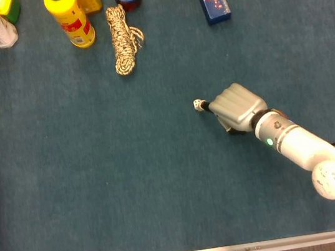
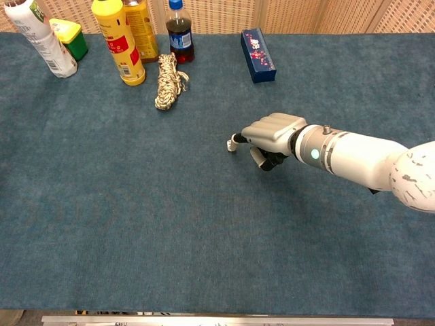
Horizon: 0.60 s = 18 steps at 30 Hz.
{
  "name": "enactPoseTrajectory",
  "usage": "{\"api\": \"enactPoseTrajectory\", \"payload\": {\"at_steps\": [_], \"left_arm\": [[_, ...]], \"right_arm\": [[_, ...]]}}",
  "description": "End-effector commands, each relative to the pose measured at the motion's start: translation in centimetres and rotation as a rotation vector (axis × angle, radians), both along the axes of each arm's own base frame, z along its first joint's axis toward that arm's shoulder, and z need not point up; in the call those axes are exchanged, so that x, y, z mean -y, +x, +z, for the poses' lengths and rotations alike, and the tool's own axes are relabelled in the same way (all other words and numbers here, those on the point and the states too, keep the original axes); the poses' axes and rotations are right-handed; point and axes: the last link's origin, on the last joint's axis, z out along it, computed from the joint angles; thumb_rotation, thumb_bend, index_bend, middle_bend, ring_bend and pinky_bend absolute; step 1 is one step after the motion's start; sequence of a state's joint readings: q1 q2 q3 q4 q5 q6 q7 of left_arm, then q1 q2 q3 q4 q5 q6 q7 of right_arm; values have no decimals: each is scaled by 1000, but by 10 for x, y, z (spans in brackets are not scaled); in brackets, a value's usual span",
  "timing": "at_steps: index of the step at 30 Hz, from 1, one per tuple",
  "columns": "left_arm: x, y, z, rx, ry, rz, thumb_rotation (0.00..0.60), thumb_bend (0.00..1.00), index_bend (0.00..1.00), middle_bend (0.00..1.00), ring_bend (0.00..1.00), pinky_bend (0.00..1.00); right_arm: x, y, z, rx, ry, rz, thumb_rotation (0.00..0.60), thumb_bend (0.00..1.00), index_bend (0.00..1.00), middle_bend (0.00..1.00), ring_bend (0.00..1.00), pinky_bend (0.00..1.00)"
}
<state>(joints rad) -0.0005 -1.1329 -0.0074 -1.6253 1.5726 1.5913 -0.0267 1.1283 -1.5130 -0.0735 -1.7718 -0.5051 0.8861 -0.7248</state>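
Behind table, wicker screen (image 2: 306, 13), chest-only.

Matt grey plastic right hand (image 1: 235, 108) on glossy white arm; blue table cloth (image 1: 99, 173) napped, coiled rope (image 1: 123, 38) rough at 11 o'clock.

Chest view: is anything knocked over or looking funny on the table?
Nothing is spilled. The white bottle at the far left stands straight like the yellow bottle. The rope bundle lies loose beside them.
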Motion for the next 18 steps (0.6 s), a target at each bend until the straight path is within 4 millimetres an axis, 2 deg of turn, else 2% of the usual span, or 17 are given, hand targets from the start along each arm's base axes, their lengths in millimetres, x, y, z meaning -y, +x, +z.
{"api": "enactPoseTrajectory", "payload": {"at_steps": [1, 9, 12, 14, 18], "left_arm": [[0, 0, 0, -1, -1, 1, 600, 135, 0, 0, 0, 0], [-1, -1, 1, 4, 3, 1, 600, 135, 0, 0, 0, 0], [-1, -1, 2, 5, 4, 3, 600, 135, 0, 0, 0, 0], [0, -1, 2, 5, 5, 4, 600, 135, 0, 0, 0, 0], [-1, -3, 3, 5, 8, 7, 600, 135, 0, 0, 0, 0]], "right_arm": [[4, 1, 1, 5, -13, -8, 600, 972, 212, 1000, 1000, 1000], [14, 6, 4, 36, -35, -26, 600, 972, 212, 1000, 1000, 1000], [14, 8, 11, 69, -46, -28, 600, 969, 212, 1000, 1000, 1000], [11, 7, 22, 94, -68, -16, 600, 956, 212, 1000, 1000, 1000], [6, -9, 54, 125, -157, -7, 600, 831, 212, 1000, 1000, 1000]]}}
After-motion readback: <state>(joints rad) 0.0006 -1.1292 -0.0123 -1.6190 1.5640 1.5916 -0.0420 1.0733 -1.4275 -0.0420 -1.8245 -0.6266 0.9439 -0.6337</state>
